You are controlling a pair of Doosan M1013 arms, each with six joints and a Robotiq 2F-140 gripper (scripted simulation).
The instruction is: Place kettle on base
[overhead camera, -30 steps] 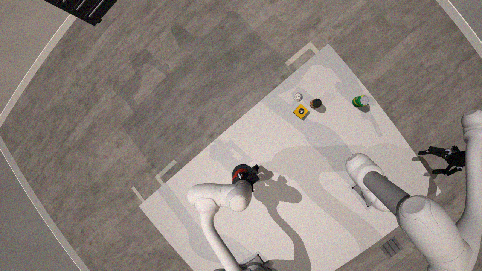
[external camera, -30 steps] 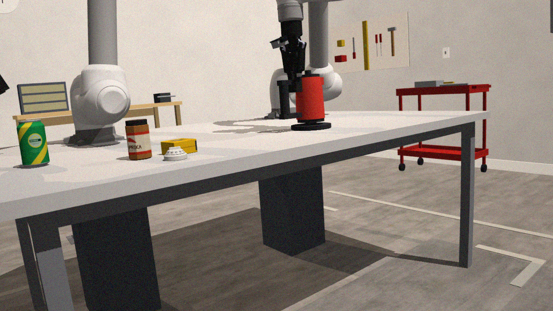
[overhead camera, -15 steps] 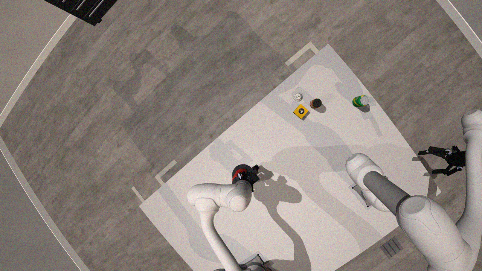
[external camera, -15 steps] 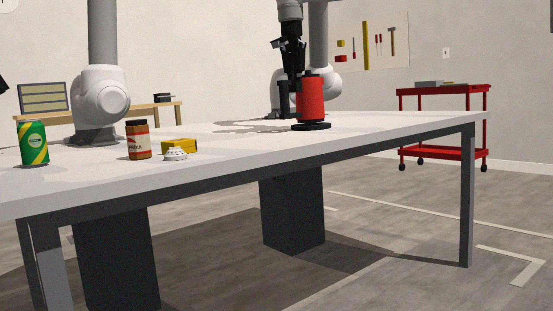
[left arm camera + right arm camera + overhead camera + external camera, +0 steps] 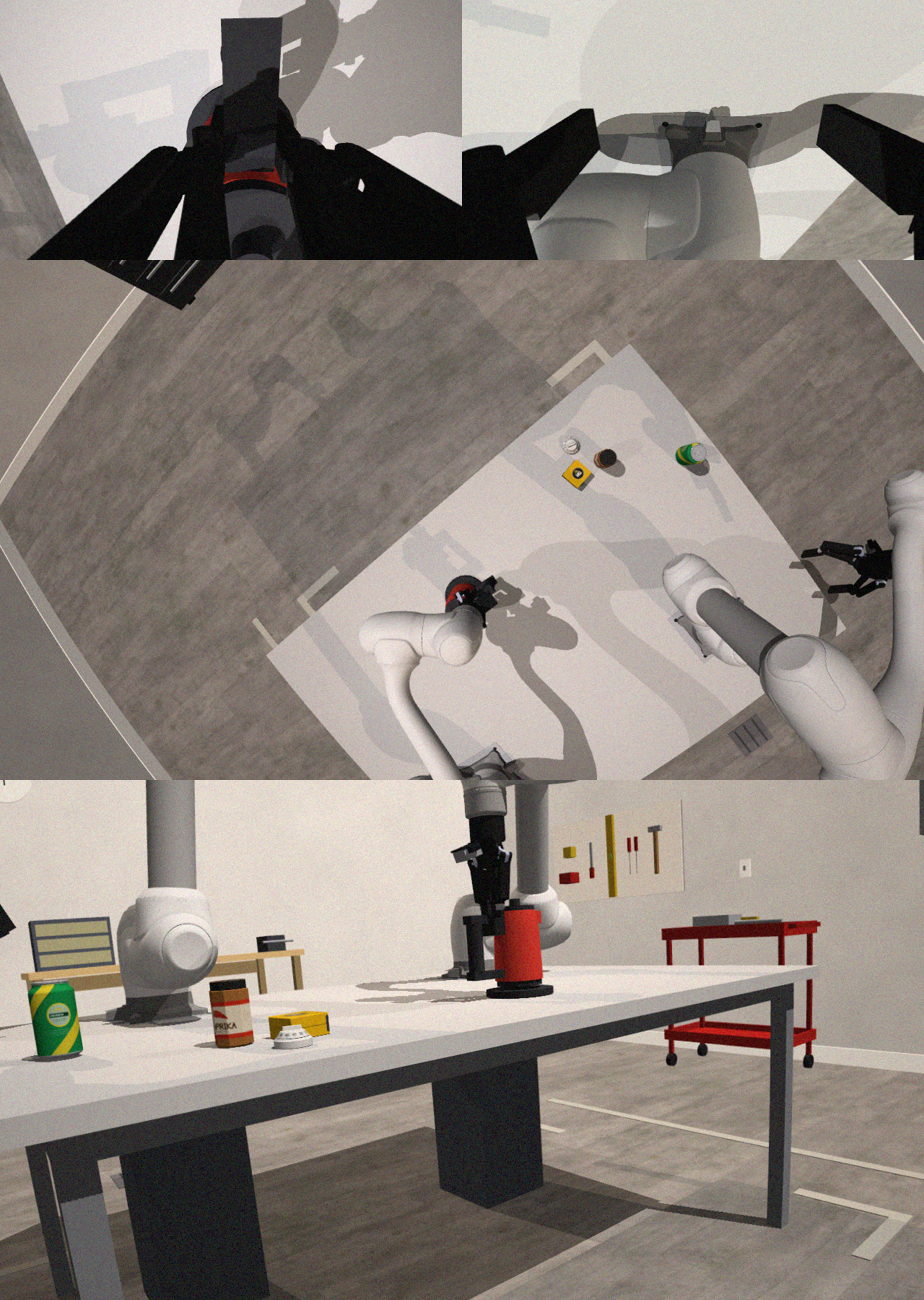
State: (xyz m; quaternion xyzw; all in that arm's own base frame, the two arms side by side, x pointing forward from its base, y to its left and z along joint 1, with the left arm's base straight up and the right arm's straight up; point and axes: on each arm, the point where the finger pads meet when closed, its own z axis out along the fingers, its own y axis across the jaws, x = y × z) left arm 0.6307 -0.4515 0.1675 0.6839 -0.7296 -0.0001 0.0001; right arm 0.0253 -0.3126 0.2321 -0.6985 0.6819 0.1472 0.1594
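Beside a wall hung with tools, the left gripper (image 5: 481,594) (image 5: 494,923) (image 5: 245,121) grips the kettle (image 5: 456,591) (image 5: 520,947) (image 5: 253,177) above the white table (image 5: 548,518) (image 5: 400,1038).

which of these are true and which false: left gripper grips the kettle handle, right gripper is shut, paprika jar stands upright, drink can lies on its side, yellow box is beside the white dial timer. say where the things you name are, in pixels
The left gripper (image 5: 489,919) grips the kettle (image 5: 518,945) handle (image 5: 474,949): true.
The right gripper (image 5: 815,572) (image 5: 707,127) is shut: false, it is open.
The paprika jar (image 5: 604,458) (image 5: 231,1015) stands upright: true.
The drink can (image 5: 689,453) (image 5: 55,1019) lies on its side: false, it stands upright.
The yellow box (image 5: 575,474) (image 5: 300,1023) is beside the white dial timer (image 5: 570,445) (image 5: 292,1038): true.
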